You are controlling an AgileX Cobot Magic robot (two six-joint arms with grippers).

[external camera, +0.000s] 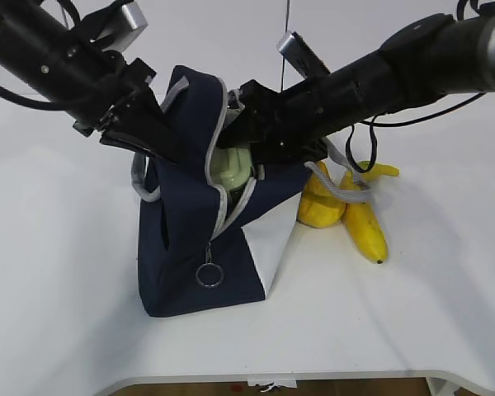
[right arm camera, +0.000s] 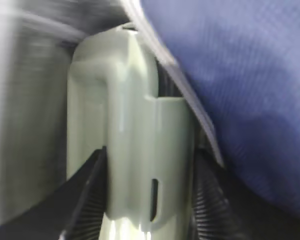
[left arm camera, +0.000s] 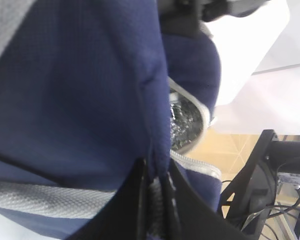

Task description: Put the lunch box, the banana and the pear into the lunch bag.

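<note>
The navy lunch bag stands at the table's middle with its zipper mouth gaping. My left gripper is shut on the bag's left flap and holds the mouth apart. My right gripper reaches into the mouth, shut on the sage-green lunch box, which sits partly inside the bag. In the right wrist view the lunch box stands between both fingers, with navy fabric at the right. The pear and the banana lie on the table right of the bag.
A ring zipper pull hangs at the bag's front. A grey handle strap drapes over the fruit. The white table ends in a front edge close below the bag.
</note>
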